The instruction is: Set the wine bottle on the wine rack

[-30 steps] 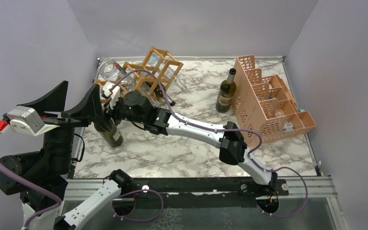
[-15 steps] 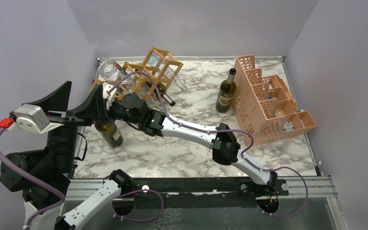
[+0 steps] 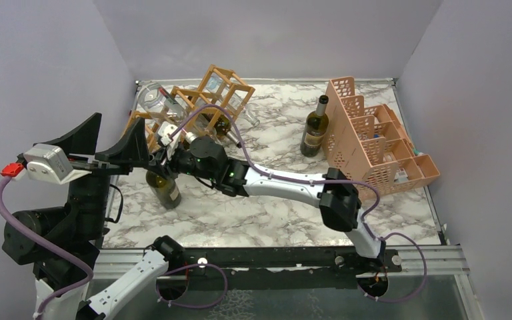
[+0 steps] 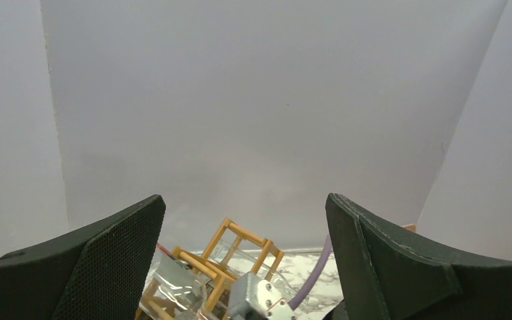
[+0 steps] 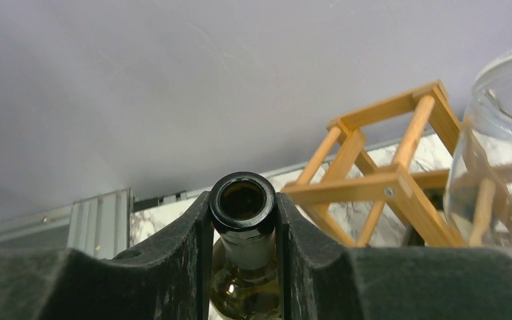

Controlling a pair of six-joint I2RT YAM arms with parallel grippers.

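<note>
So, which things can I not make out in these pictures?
Right wrist view: the right end effector, shut on the wine bottle neck, and the lower edge hide the bottle's body.
Top view: the right arm hides that neck; the pink crate contents are too small.
Left wrist view: the lower edge cuts off the wine rack.

The wine rack (image 5: 367, 183) crowds the wine bottle (image 3: 167, 190) from just behind.

Glossy glass wine bottle (image 5: 247, 250); bare matt wood wine rack (image 5: 353, 187).
</note>
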